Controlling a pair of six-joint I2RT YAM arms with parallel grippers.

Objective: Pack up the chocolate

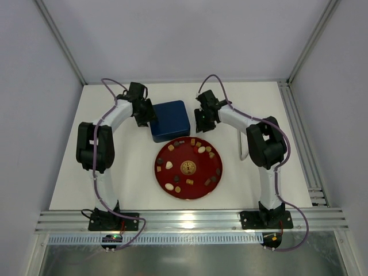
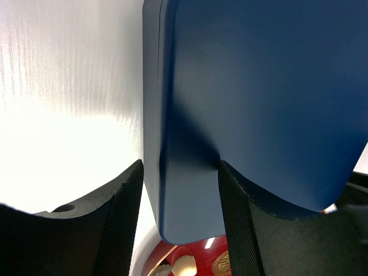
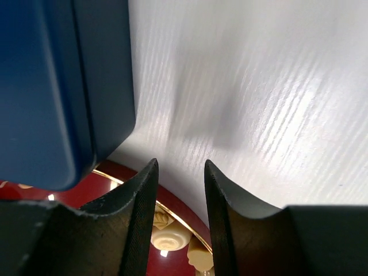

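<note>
Well, where is the left gripper [image 2: 179, 165]?
Its fingers stand spread astride the left edge of the blue tin [image 1: 171, 118], whose lid is on.
And the chocolate [image 1: 169, 165]?
Ringed on the red plate [image 1: 201, 161], just nearer than the tin.
The right gripper [image 3: 180, 164]?
Spread, empty, over the table [image 1: 132, 172] beside the tin.

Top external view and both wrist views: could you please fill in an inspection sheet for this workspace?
Surface: white table, glossy.
Job's things: chocolate on the red plate, around its gold emblem; blue tin at the plate's far side, lid on.
Clutter: a white frame-like object by the right arm.
Grippers: left gripper has its fingers straddling the tin's left edge, grip unclear; right gripper open beside the tin, holding nothing.
Cables: purple cables loop clear of the plate.
Surroundings: pale walls, aluminium rails.
</note>
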